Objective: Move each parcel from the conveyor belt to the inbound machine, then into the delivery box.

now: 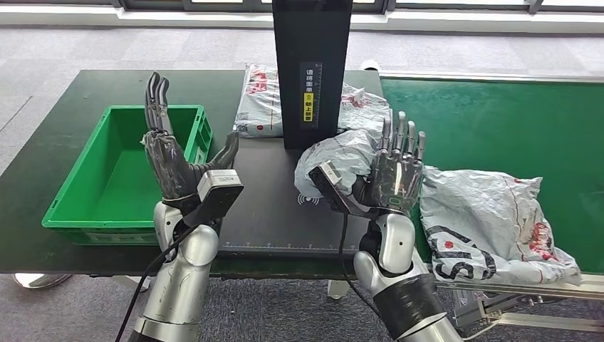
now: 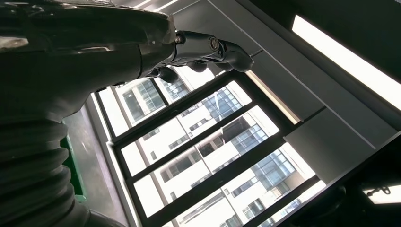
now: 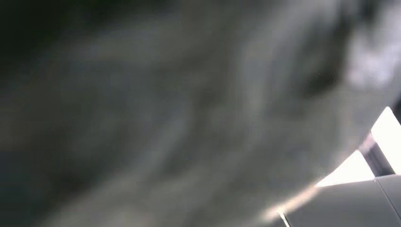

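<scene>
Your left hand is raised upright above the near right corner of the green box, fingers spread and pointing upward, thumb out to the side; it holds nothing. In the left wrist view the same hand points toward ceiling and windows, fingers apart.

Your right hand is raised too, fingers straight up, with a crumpled grey parcel pressed against its palm side. You cannot tell from the head view whether the thumb clamps the parcel or the parcel merely rests against the hand; the right wrist view is a grey blur close to the lens.

That parcel sits over the right part of the black scanner pad, just in front of the black upright column. A second, larger parcel lies on the green belt at its near edge, just right of your right hand. A third parcel lies on the desk behind the pad, partly hidden by the column.

The box is open-topped, left of the pad, near the desk's front edge.
</scene>
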`<state>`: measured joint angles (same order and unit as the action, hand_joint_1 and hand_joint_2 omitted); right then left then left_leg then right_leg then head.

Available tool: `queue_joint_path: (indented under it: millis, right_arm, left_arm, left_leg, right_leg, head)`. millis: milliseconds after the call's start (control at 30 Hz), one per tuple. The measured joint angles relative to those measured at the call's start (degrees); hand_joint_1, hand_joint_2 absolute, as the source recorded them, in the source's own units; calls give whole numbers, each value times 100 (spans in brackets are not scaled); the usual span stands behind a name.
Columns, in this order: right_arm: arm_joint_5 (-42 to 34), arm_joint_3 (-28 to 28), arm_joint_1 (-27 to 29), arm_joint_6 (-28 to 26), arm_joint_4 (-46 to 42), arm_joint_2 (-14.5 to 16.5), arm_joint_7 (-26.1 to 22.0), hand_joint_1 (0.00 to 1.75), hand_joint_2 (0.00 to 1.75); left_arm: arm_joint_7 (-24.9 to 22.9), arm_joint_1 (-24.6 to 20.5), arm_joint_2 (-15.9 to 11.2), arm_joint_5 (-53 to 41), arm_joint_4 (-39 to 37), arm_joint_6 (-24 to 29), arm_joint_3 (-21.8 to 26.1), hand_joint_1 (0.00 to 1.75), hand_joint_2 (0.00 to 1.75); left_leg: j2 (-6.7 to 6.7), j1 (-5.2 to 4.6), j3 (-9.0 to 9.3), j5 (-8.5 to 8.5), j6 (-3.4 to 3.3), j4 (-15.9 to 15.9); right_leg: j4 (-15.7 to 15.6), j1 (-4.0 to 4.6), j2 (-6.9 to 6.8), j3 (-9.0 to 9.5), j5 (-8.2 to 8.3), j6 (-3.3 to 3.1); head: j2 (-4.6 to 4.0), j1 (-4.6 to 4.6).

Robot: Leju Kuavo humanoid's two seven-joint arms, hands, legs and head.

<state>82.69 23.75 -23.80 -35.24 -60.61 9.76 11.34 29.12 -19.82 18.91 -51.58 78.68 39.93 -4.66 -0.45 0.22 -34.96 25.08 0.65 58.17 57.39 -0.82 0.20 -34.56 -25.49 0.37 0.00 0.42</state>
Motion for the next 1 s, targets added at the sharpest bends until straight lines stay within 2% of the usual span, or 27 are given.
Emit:
queue_joint_path:
  millis: [100,233,333,600,867,1000]
  right_arm:
    - [54,-13,-8,411,15,1,80,0,0]
    - [-203,-97,-145,1584,346,8,129,0,0]
    - [-609,-195,-431,2095,919,38,-53,0,0]
    - [-1304,-305,-1174,2311,2241,256,-621,0,0]
    - [-1475,-307,-1434,2348,2677,391,-828,0,0]
    - [-2044,-375,-1602,2609,2812,465,-1203,0,0]
  left_arm:
    - [-95,-2,0,-76,-5,0,-1,0,175]
    - [-216,-18,2,-114,-43,0,-46,0,175]
    - [-329,-49,2,-136,-109,0,-148,0,175]
    - [-377,-94,6,-109,-307,0,-274,0,175]
    - [-341,-113,10,-75,-446,0,-275,0,175]
    - [-278,-125,13,-36,-514,0,-275,0,175]
  left_leg:
    - [2,0,0,0,0,0]
    - [1,0,0,0,0,0]
    - [5,0,1,-1,0,0]
    - [11,0,1,-2,1,0]
    - [11,0,0,-1,1,0]
    - [12,0,0,-1,1,0]
  right_leg:
    - [0,0,2,-1,0,0]
    - [0,0,1,-1,0,0]
    - [0,0,3,-2,3,0]
    - [1,1,10,-5,7,-1]
    - [1,0,9,-6,5,-3]
    - [1,0,10,-7,5,-3]
  head:
    - [0,0]
    - [0,0]
    - [0,-1]
    - [0,-2]
    - [0,-2]
    - [0,-1]
